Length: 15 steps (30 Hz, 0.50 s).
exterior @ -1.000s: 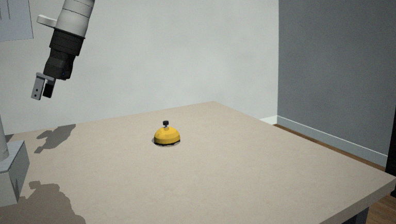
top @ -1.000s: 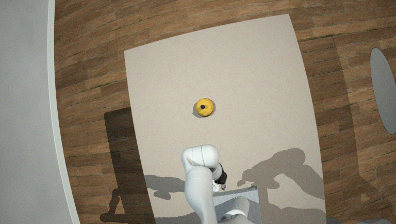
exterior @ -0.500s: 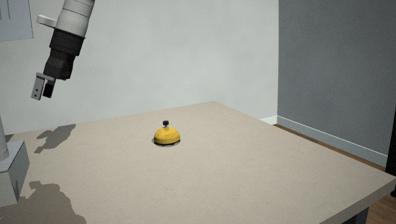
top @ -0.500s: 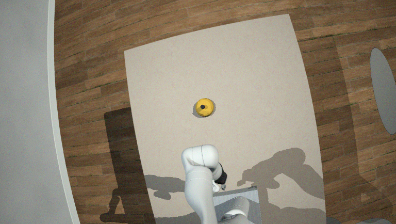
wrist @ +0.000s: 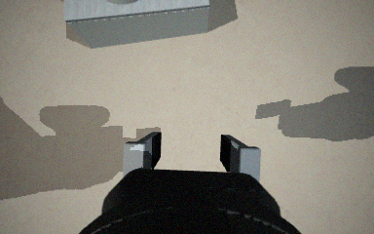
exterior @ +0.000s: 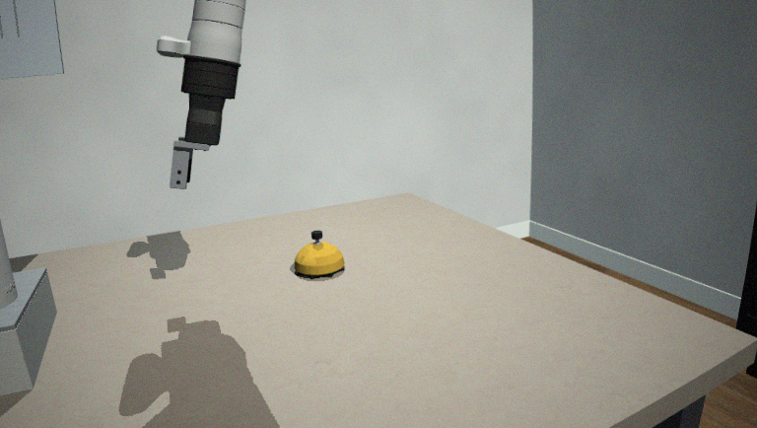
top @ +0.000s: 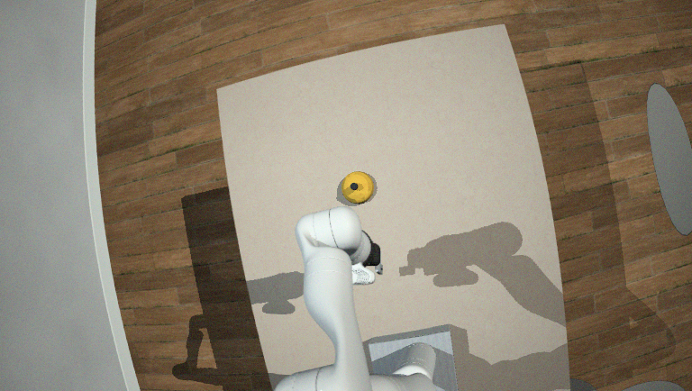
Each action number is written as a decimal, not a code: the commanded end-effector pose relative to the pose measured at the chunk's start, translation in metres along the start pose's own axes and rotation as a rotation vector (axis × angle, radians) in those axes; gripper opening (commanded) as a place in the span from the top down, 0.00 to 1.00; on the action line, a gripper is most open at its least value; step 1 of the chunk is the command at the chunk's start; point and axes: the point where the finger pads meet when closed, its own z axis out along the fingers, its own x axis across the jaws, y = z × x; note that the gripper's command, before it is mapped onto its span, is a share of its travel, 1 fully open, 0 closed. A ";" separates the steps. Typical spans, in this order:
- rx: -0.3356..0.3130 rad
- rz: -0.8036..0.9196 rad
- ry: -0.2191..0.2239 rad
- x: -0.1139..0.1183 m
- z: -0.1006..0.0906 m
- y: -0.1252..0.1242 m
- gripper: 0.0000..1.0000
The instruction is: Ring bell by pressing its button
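A yellow dome bell (top: 358,187) with a small black button (exterior: 316,235) on top stands near the middle of the beige table (exterior: 390,312). It also shows in the side view (exterior: 318,259). The button stands up, untouched. My gripper (exterior: 179,171) hangs high above the table, well to the base side of the bell, fingers pointing down. In the top view the gripper (top: 376,266) is partly hidden under the arm. In the wrist view the gripper (wrist: 191,152) is open with nothing between the fingers, and the bell is out of that view.
The arm's grey base block (wrist: 137,19) stands at the table's near end (top: 413,350). Arm shadows lie on the table top (exterior: 195,367). Wooden floor surrounds the table, and grey walls stand behind it.
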 end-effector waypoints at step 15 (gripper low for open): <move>-0.219 -0.293 0.008 0.048 -0.004 0.193 0.00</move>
